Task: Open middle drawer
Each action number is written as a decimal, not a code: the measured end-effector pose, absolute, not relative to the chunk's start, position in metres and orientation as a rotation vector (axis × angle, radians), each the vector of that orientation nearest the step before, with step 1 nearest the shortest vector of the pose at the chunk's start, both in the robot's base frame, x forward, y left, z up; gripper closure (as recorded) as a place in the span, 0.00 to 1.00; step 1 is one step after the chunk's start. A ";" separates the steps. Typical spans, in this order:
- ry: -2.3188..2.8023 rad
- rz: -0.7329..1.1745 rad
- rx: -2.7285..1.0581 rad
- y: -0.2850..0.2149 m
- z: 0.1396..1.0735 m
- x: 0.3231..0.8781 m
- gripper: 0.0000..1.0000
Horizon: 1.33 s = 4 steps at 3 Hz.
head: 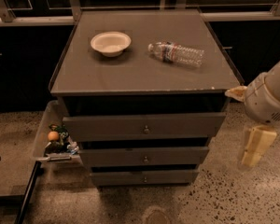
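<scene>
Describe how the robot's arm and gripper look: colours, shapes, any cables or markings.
The arm is a smooth, rounded white shell with a small tan patch at its left tip. Below it, at the right edge of the view and off to the right of the middle drawer, the gripper is pale cream-yellow and blocky, with squared edges. No cables, labels or markings show on either.

Matt middle drawer (144,156); plastic end effector (252,153), right

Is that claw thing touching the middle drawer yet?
Apart. The camera view shows the claw hanging right of the cabinet, with floor showing between it and the middle drawer.
</scene>
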<state>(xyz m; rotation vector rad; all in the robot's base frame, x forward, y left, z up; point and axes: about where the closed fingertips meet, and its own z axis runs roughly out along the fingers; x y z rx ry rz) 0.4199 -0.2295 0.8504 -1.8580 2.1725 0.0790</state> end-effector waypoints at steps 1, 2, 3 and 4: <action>2.045 0.157 -1.855 -0.236 0.802 0.414 0.00; 1.972 0.121 -1.909 -0.240 0.802 0.415 0.00; 1.973 0.124 -1.909 -0.239 0.801 0.415 0.00; 2.011 0.216 -1.904 -0.232 0.754 0.418 0.00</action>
